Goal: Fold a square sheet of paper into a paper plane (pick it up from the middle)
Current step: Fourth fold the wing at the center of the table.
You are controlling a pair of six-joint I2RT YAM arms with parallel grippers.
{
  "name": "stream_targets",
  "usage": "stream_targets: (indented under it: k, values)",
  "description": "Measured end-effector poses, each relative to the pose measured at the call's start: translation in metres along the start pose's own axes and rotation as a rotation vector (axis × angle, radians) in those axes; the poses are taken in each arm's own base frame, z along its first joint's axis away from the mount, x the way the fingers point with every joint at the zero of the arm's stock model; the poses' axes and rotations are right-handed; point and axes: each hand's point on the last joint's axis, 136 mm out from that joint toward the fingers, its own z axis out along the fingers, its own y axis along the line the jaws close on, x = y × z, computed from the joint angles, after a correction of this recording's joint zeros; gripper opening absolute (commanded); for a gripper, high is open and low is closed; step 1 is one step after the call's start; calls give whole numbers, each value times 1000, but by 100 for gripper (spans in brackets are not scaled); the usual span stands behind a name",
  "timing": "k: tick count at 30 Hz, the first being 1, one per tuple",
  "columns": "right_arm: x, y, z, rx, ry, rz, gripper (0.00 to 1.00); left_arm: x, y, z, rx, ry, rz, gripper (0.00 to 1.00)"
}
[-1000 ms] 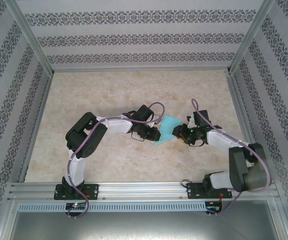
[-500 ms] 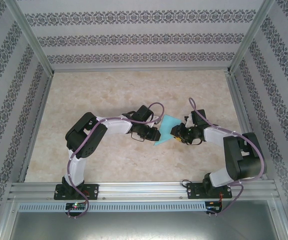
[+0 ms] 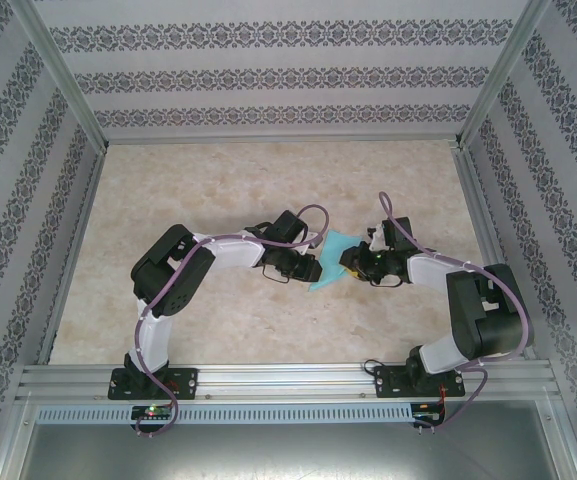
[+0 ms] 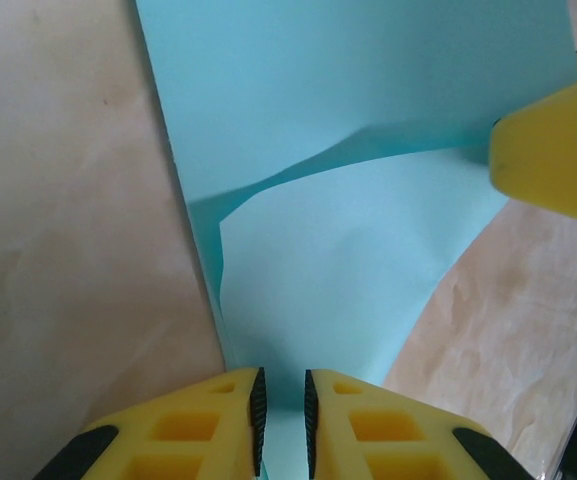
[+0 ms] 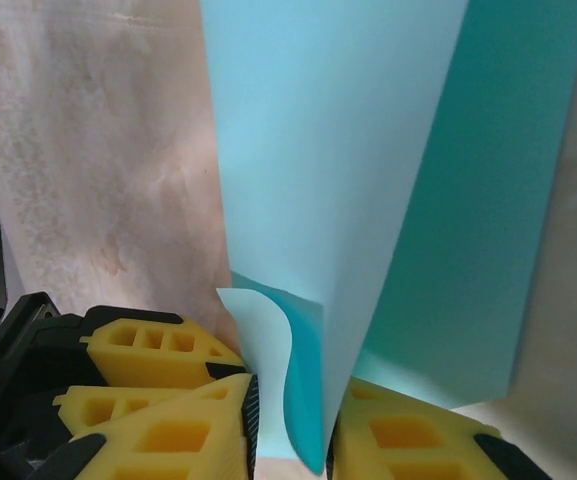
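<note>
The square sheet of paper (image 3: 332, 256), light turquoise and partly folded, is held off the table between my two grippers at mid-table. My left gripper (image 3: 314, 268) is shut on its lower left edge; in the left wrist view the paper (image 4: 348, 250) runs up from between the narrow jaws of that gripper (image 4: 281, 400). My right gripper (image 3: 351, 262) is shut on the right side. In the right wrist view a curled flap and a flat layer of the paper (image 5: 328, 150) stand between the right gripper's (image 5: 290, 425) pads. A right fingertip (image 4: 553, 150) presses the sheet.
The marbled beige table (image 3: 268, 180) lies open behind the grippers, framed by aluminium rails (image 3: 278, 378) and patterned walls. The left gripper's yellow finger (image 5: 148, 345) sits right beside the right gripper's jaws.
My right gripper has slid left onto the paper and narrowed its jaws around it, with its elbow swinging in. The left gripper and its hold have stayed the same.
</note>
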Motion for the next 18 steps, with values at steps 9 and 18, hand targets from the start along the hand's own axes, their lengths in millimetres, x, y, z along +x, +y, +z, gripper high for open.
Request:
stream_targets:
  k: [9,18]
  values:
    - [11,-6,5,60,19,-15,12,-1,-8,0,35,8,-14,25]
    - [8,-10,4,103,22,-24,7,-34,-29,-7,62,-33,29,25]
